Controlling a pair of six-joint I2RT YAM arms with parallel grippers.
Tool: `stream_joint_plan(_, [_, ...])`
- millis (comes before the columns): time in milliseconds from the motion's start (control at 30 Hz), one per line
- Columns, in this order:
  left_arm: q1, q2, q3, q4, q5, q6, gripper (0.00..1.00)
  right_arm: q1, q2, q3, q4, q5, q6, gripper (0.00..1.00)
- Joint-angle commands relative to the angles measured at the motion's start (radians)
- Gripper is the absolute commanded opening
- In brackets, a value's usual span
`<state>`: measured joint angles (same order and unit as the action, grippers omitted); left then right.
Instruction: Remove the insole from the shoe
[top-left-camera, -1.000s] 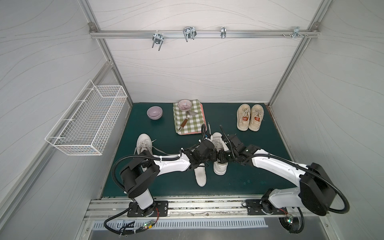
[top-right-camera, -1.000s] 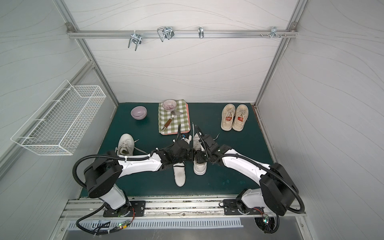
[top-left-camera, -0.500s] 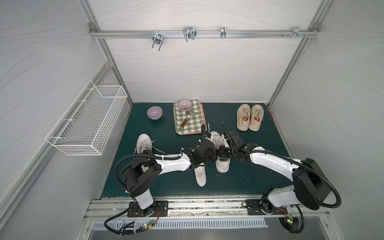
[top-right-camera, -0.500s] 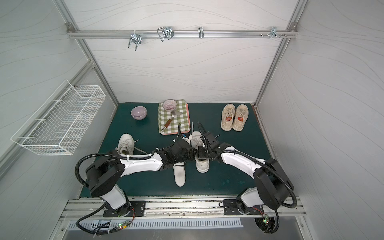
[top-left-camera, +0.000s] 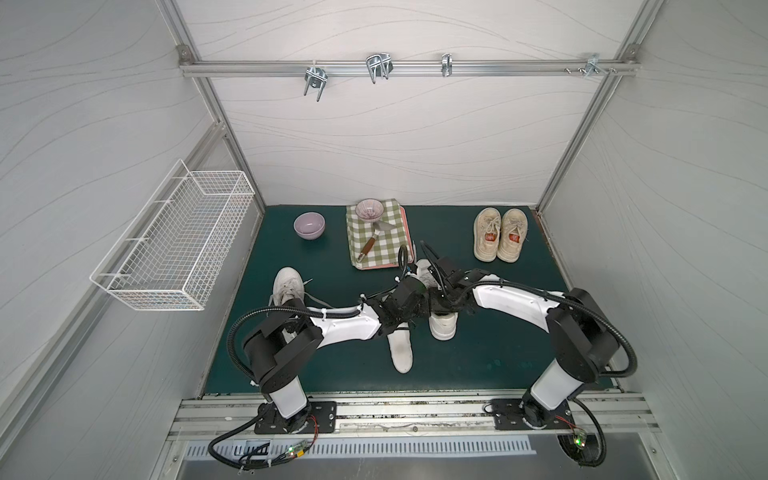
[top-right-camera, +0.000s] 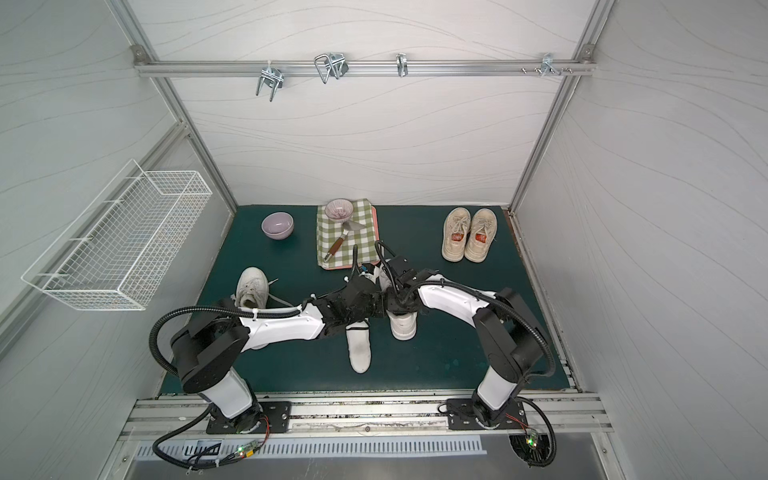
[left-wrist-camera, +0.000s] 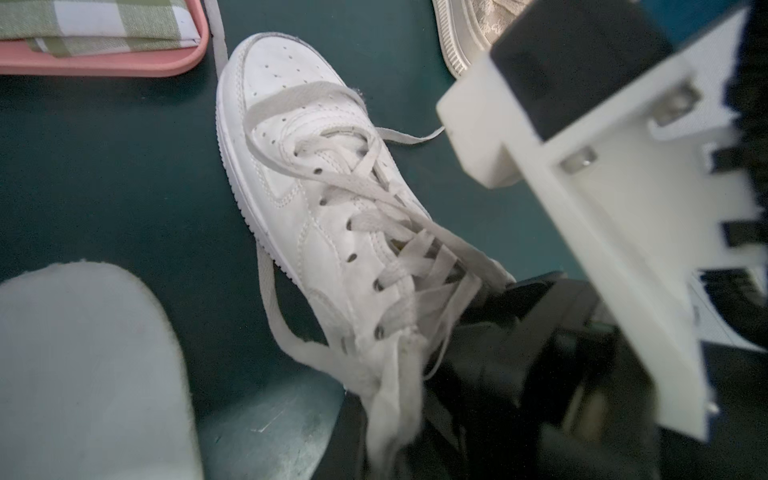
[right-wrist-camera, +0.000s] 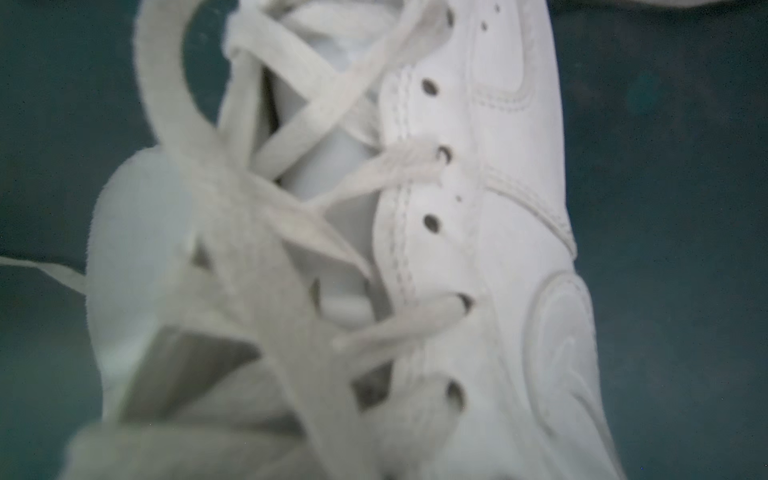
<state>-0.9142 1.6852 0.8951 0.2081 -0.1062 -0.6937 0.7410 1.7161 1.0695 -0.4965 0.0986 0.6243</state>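
Note:
A white laced shoe (top-left-camera: 443, 326) (top-right-camera: 403, 326) stands mid-mat, with both grippers over its opening. Left of it, a white insole (top-left-camera: 401, 349) (top-right-camera: 359, 349) lies flat on the mat, outside the shoe. My left gripper (top-left-camera: 419, 307) (left-wrist-camera: 390, 449) is shut on the soft edge of the shoe (left-wrist-camera: 311, 174) at its opening; the insole (left-wrist-camera: 83, 374) lies beside it. My right gripper (top-left-camera: 440, 303) sits low over the laces. The right wrist view shows only blurred laces and the shoe's side (right-wrist-camera: 478, 208), so its jaws are hidden.
A second white shoe (top-left-camera: 286, 286) lies at the left. A beige pair (top-left-camera: 498, 235) stands at the back right. A purple bowl (top-left-camera: 309, 225) and a checked cloth (top-left-camera: 378, 249) bearing a bowl and spatula sit at the back. A wire basket (top-left-camera: 174, 237) hangs on the left wall.
The right arm has drawn in toward the shoe, its elbow swinging toward the back. The shoe's heel has shifted slightly. The left arm and the insole have stayed put.

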Motion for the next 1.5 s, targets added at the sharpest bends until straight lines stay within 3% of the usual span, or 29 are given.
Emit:
stream_joint_plan(0, [-0.040, -0.004, 0.024, 0.120, 0.143, 0.005, 0.00, 0.013, 0.247, -0.007, 0.076, -0.031, 0.041, 0.41])
stream_joint_plan(100, [-0.039, -0.012, 0.018, 0.125, 0.135, 0.005, 0.00, 0.025, 0.314, 0.042, 0.050, -0.017, 0.044, 0.39])
stream_joint_plan(200, [-0.040, -0.014, 0.016, 0.121, 0.128, 0.007, 0.00, 0.025, 0.330, 0.043, 0.051, 0.001, 0.060, 0.29])
stream_joint_plan(467, [-0.038, -0.029, 0.007, 0.089, 0.076, 0.008, 0.00, 0.011, 0.109, -0.106, 0.190, 0.032, 0.084, 0.00])
stream_joint_plan(933, [-0.006, -0.053, -0.019, -0.058, -0.094, -0.035, 0.00, -0.120, -0.193, -0.289, 0.450, -0.292, 0.125, 0.00])
stream_joint_plan(1100, [0.030, -0.056, -0.040, -0.085, -0.135, -0.035, 0.00, -0.152, -0.299, -0.340, 0.477, -0.348, 0.143, 0.00])
stream_joint_plan(1467, [0.086, -0.053, -0.045, -0.148, -0.181, -0.010, 0.00, -0.205, -0.392, -0.425, 0.624, -0.507, 0.200, 0.00])
